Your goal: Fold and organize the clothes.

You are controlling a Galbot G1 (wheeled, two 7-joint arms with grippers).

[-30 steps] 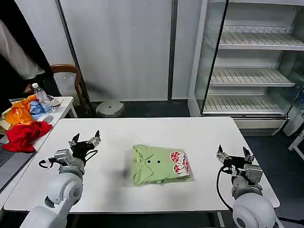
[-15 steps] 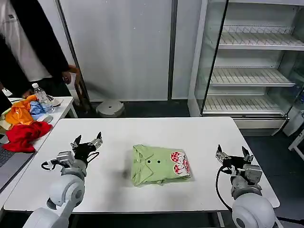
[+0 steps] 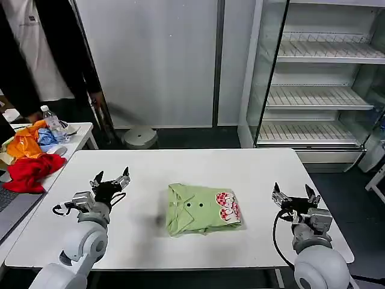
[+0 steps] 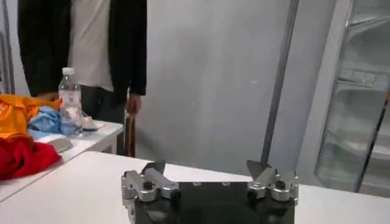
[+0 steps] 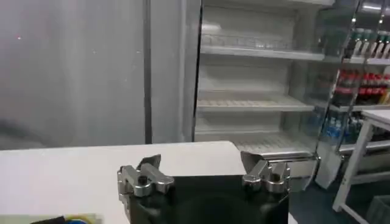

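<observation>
With both sets of jaws spread wide and holding nothing, the left gripper (image 3: 110, 179) and right gripper (image 3: 295, 194) hover at opposite sides of the white table (image 3: 144, 241), well apart from the folded light green shirt (image 3: 201, 209) lying between them.

Lab with glass-door display fridge (image 3: 319, 84)

Even bright indoor light; soft shadows; wrist views slightly soft.
</observation>
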